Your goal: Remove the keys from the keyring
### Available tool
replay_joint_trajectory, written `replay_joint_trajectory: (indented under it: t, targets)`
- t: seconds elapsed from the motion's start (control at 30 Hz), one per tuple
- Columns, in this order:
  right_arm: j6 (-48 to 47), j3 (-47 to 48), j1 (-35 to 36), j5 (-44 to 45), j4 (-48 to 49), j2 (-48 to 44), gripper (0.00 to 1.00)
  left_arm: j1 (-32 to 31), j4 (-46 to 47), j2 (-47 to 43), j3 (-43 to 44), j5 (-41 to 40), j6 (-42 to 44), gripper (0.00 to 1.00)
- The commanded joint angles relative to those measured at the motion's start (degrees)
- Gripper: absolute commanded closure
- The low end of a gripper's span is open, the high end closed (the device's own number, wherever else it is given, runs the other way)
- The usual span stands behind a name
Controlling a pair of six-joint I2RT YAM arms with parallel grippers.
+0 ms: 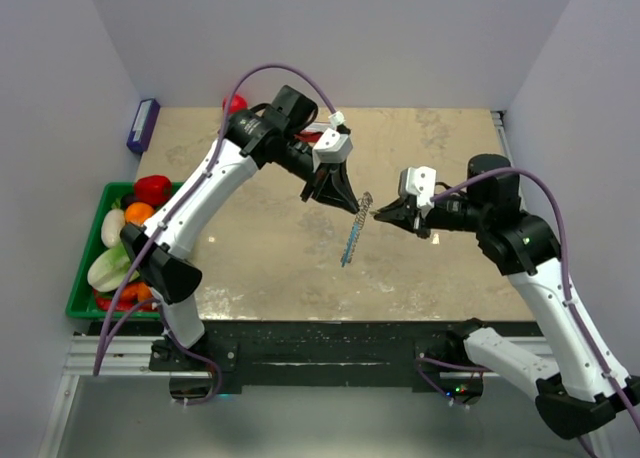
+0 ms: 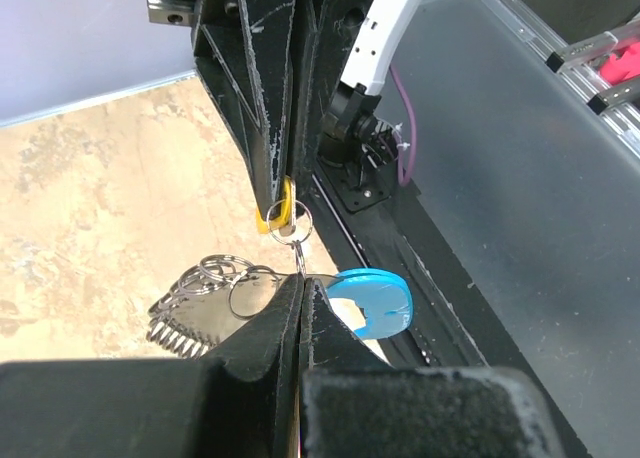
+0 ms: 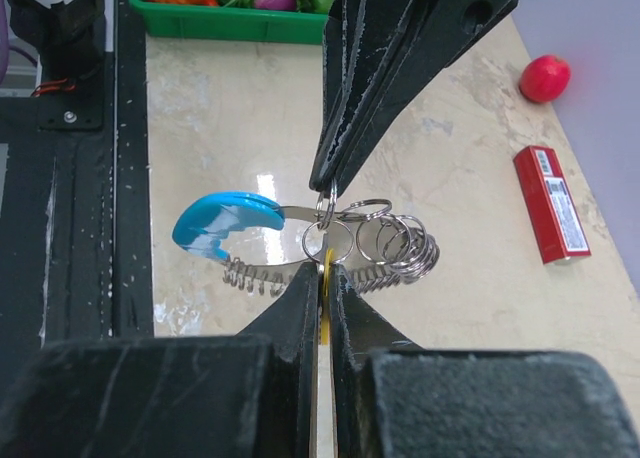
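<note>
The keyring [image 1: 352, 240], a bunch of silvery rings and a coil with a light-blue curved piece [image 3: 225, 221], hangs above the middle of the table between my two grippers. My left gripper [image 1: 350, 206] is shut on one small ring of it [image 2: 300, 263]; the other rings [image 2: 215, 278] and the blue piece [image 2: 375, 303] dangle beside its fingers. My right gripper [image 1: 380, 215] faces it tip to tip, shut on the small yellow key [image 3: 326, 278]. That key [image 2: 276, 214] still hangs on a ring [image 3: 330, 240].
A green bin [image 1: 85, 278] of vegetables stands at the left table edge. A red ball [image 3: 545, 76] and a red box [image 3: 550, 203] lie at the back. A dark blue box [image 1: 143, 125] leans by the left wall.
</note>
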Motion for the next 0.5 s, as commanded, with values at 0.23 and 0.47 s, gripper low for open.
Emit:
replay_joint_trajectory:
  t: [0.23, 0.47]
  targets:
    - [-2.0, -3.0, -0.2, -1.5, -1.5, -2.8, 1.0, 0.5, 3.0, -3.4, -0.8, -2.0, -4.4, 1.0]
    - [-1.9, -1.1, -0.2, -2.9, -1.8, -2.1, 1.0, 0.5, 6.3, -3.5, -2.0, -2.7, -7.5, 1.0]
